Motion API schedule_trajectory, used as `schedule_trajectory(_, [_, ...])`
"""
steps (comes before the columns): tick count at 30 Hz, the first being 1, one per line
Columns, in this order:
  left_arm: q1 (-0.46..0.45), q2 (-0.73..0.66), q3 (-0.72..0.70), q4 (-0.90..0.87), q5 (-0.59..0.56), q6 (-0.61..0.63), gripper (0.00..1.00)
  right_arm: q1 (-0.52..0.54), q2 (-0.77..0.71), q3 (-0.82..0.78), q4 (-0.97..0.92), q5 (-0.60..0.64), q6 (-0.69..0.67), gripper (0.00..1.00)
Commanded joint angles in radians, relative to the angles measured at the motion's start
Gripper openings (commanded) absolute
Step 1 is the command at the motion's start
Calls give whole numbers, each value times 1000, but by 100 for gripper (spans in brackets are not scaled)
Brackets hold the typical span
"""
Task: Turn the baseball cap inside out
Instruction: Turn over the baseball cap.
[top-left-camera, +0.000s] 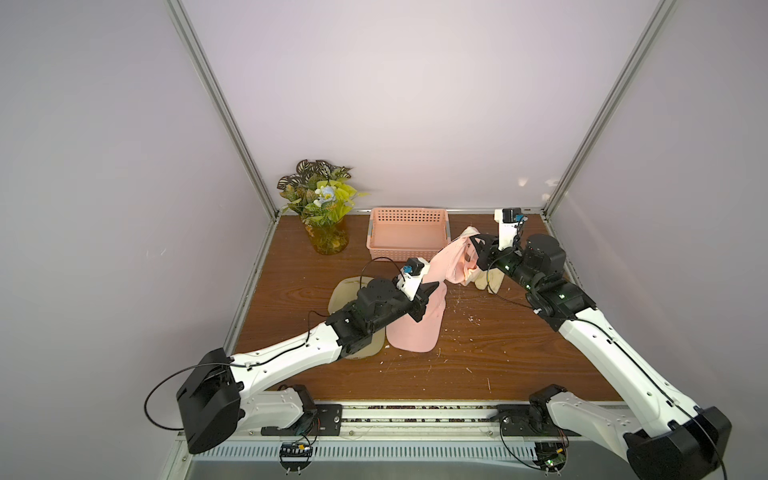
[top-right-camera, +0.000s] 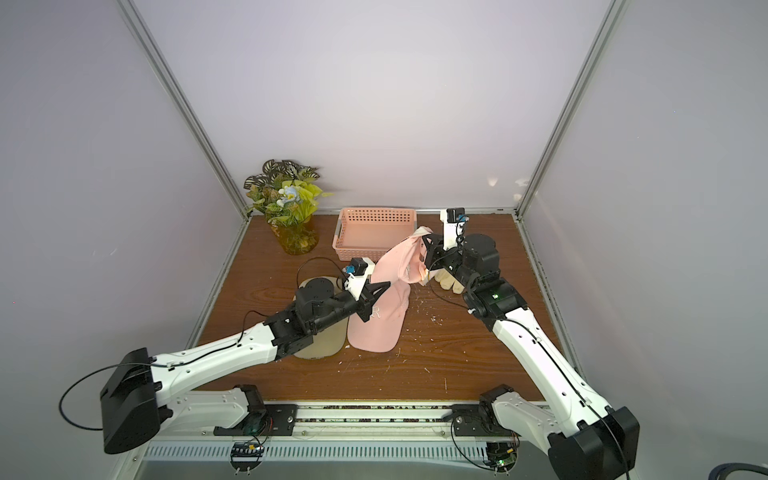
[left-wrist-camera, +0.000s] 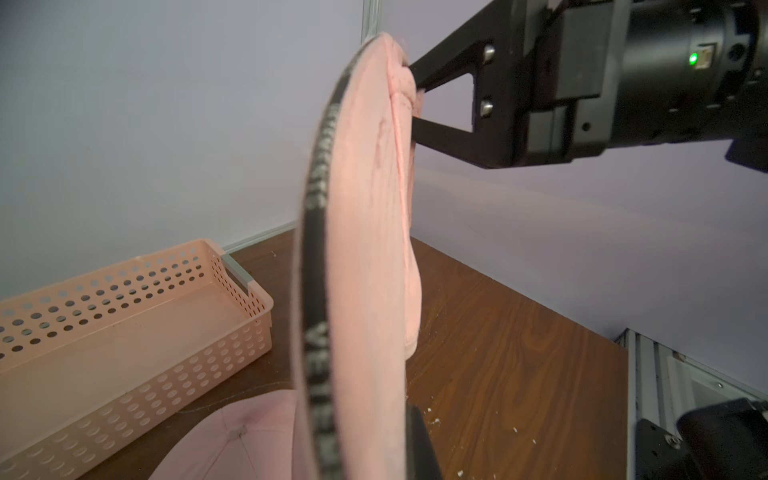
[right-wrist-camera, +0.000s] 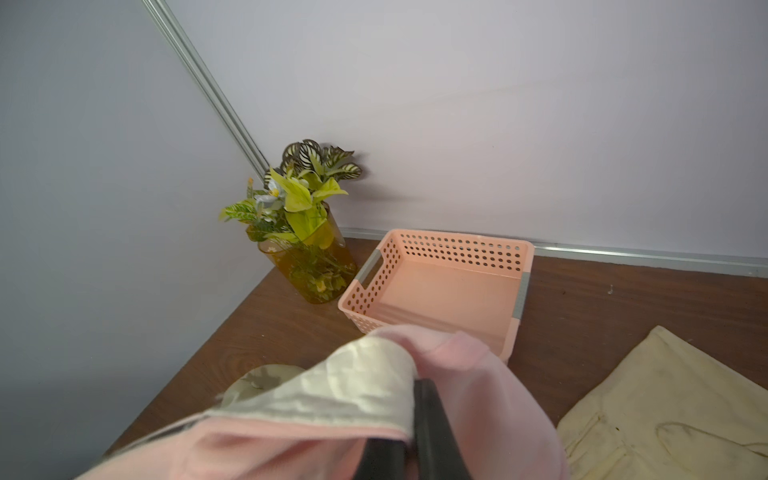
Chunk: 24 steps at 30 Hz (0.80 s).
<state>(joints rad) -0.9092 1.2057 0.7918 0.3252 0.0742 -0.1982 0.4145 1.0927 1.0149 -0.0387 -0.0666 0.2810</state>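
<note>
Two clenched grips on one pink baseball cap (top-left-camera: 415, 332), one at each end. Right gripper (top-left-camera: 478, 249), right of centre in both top views, pinched on a fold of the crown's rim and holding it clear of the table (top-left-camera: 457, 365); same pinch plain in the left wrist view (left-wrist-camera: 411, 93), jaws closed on bunched pink cloth. Left gripper (top-right-camera: 378, 301) closed low at centre, apparently on the rim near the brim, with one dark finger (left-wrist-camera: 419, 440) pressed against the lettered black sweatband (left-wrist-camera: 316, 199).

Long axis of the cap slanting from the left gripper at centre up toward the right gripper at upper right. Crown stretched thin between the two, opening edge-on to the left wrist camera. Left gripper nearer the brim, right nearer the back of the crown; judged from that, any push through the crown has to travel along this slant.

Hard to make out:
- left pinch itself, cut off at the bottom edge of the left wrist view
- how much lining (right-wrist-camera: 365, 374) faces outward so far
- right fingertips, buried in cloth at the bottom of the right wrist view

Pink basket (top-left-camera: 409, 216) just behind, apart from the cap.
</note>
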Motion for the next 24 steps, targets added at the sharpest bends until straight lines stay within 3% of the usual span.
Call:
schedule_trajectory(1, [26,-91,62,-123,69,7,0,-34,32,-13,-103,372,-82,10])
schedule_trajectory(5, [30,-123,79,-194,91,-4,0,-35,38,-25,-126,523,-108,34])
schedule_trajectory(8, [30,-123,98,-226,66,-29,0,-36,25,-28,-128,543,-115,39])
schedule_trajectory(10, [32,-126,98,-227,27,-46,0,-36,11,-33,-120,532,-122,49])
schedule_trajectory(15, [32,-120,115,-229,-12,-76,0,-36,-54,-47,-78,365,-189,66])
schedule_trajectory(20, [33,-97,148,-254,-122,-156,0,-37,-165,-116,4,194,-258,76])
schedule_trajectory(24, [33,-58,187,-284,-130,-188,0,-37,-252,-163,46,102,-281,82])
